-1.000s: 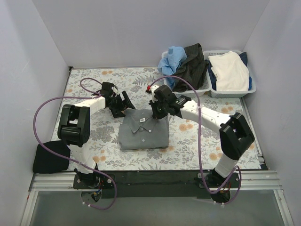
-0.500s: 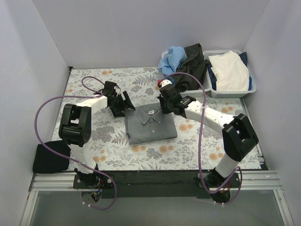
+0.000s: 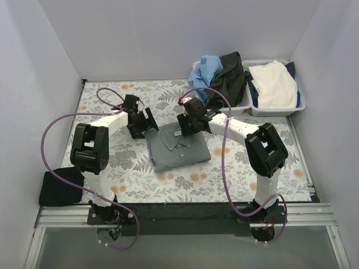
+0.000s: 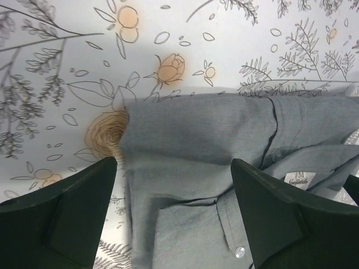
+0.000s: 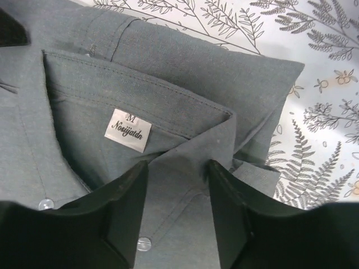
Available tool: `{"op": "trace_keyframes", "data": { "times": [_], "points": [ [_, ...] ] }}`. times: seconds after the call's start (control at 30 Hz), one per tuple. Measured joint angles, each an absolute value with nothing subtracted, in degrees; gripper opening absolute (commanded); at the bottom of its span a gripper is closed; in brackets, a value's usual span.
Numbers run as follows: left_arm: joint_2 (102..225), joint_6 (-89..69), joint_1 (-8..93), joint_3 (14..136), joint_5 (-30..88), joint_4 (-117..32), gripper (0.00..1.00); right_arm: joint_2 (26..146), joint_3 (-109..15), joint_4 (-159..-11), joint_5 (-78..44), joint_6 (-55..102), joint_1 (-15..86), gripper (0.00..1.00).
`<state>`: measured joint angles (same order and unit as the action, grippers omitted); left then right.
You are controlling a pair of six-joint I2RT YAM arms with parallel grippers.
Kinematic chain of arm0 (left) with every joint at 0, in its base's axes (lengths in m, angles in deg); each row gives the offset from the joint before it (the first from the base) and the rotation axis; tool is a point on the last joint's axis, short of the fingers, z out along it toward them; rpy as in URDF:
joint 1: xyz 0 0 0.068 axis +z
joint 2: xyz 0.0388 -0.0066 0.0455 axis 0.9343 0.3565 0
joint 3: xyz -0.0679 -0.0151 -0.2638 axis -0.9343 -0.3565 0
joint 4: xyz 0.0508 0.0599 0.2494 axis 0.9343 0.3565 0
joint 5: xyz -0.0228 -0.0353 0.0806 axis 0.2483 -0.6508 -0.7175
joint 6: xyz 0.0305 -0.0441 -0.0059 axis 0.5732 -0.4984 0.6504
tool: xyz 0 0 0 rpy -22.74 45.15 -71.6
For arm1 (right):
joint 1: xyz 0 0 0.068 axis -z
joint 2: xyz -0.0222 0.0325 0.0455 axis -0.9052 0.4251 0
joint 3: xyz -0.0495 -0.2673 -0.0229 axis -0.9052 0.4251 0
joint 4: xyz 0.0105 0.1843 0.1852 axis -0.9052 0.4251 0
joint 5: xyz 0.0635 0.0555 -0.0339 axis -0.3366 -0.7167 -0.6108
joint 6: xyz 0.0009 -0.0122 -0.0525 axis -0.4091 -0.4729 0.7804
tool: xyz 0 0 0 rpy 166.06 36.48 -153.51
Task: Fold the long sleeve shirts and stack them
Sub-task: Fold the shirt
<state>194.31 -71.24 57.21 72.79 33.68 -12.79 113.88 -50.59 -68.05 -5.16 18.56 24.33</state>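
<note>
The grey long sleeve shirt (image 3: 179, 150) lies folded on the flowered table, collar toward the back. My right gripper (image 3: 184, 130) hovers low over its collar, open. In the right wrist view the fingers (image 5: 178, 165) straddle the collar point just below the white size label (image 5: 128, 130), and the grey cloth (image 5: 185, 73) lies flat under them. My left gripper (image 3: 147, 120) is open at the shirt's back left corner. In the left wrist view its gripper (image 4: 174, 162) is spread wide above the grey fold (image 4: 190, 140). A black folded shirt (image 3: 60, 186) lies at the front left edge.
Two white lattice baskets stand at the back right. One (image 3: 242, 103) holds blue cloth (image 3: 203, 70) and a dark garment (image 3: 230, 75); the other (image 3: 276, 110) holds white cloth (image 3: 274, 83). Purple cables loop over both arms. White walls close in the table.
My right gripper, shut on the collar before, dragged the grey shirt a little right and back, then opened. The left gripper barely moved.
</note>
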Motion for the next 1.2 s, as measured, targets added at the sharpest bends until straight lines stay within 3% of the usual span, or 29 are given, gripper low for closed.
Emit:
{"op": "trace_keyframes", "data": {
  "times": [0.17,0.33,0.5,0.67,0.87,0.97,1.0,1.1,1.2],
  "points": [
    [192.4,-71.0,57.2,73.9,30.3,-9.8,0.87,113.1,-50.4,-67.6,-4.3,18.6,24.3,0.71],
    [184.6,-70.9,57.3,70.9,30.0,-9.4,0.87,108.5,-49.3,-66.5,-1.6,18.1,24.4,0.72],
    [175.0,-71.0,57.4,59.0,36.1,-12.9,0.85,105.5,-49.3,-66.1,-0.8,17.5,24.7,0.72],
    [173.6,-72.2,57.4,47.8,43.0,-16.4,0.85,105.0,-48.9,-65.3,-0.9,17.1,25.0,0.72],
    [173.8,-74.0,57.4,44.8,47.7,-20.8,0.83,103.4,-47.4,-64.5,-0.9,17.1,25.4,0.72],
    [175.2,-75.4,57.3,44.7,49.1,-23.0,0.74,102.0,-46.7,-64.4,-1.0,17.1,25.8,0.72],
    [175.8,-75.9,57.3,44.8,49.5,-23.5,0.64,101.7,-46.6,-64.2,-1.1,17.1,25.9,0.72],
    [178.3,-76.7,56.5,45.8,49.5,-25.0,0.47,101.0,-46.3,-64.2,-1.2,17.1,26.3,0.71],
    [181.0,-76.9,55.7,47.3,48.7,-25.3,0.11,100.9,-46.0,-64.2,-1.4,17.2,26.6,0.71]
  ]
}}
